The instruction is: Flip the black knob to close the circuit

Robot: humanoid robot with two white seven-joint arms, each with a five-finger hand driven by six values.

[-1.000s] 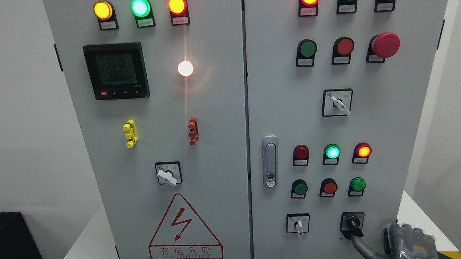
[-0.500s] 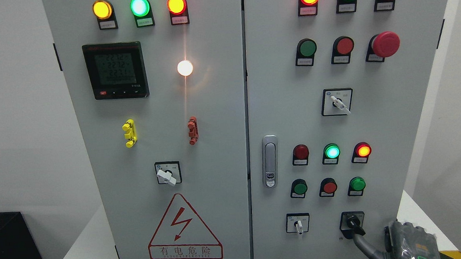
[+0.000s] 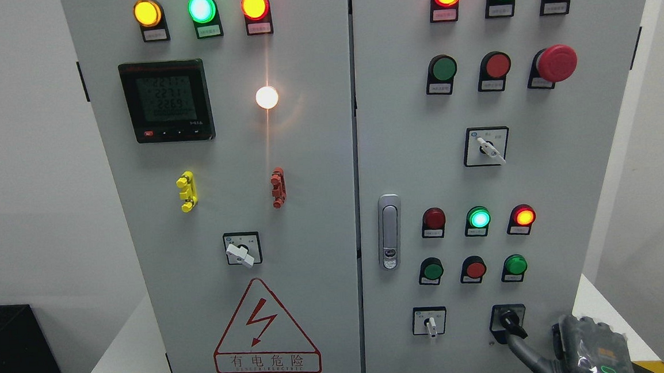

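Head view: right hand [image 3: 572,347] at lower right, one finger [image 3: 520,345] touching the black knob [image 3: 510,320] low on the right cabinet door [image 3: 539,185]; grasp indeterminate; risk: finger slipping off, leaving circuit open.

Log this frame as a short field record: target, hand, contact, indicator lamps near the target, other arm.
target: black knob, bottom right of right door, handle pointing down-right
hand: right hand, lower right corner, one dark finger reaching up to the knob
contact: finger at the knob; a firm grip cannot be told
lamps above: dark red unlit, green lit, red lit
left hand: not in view
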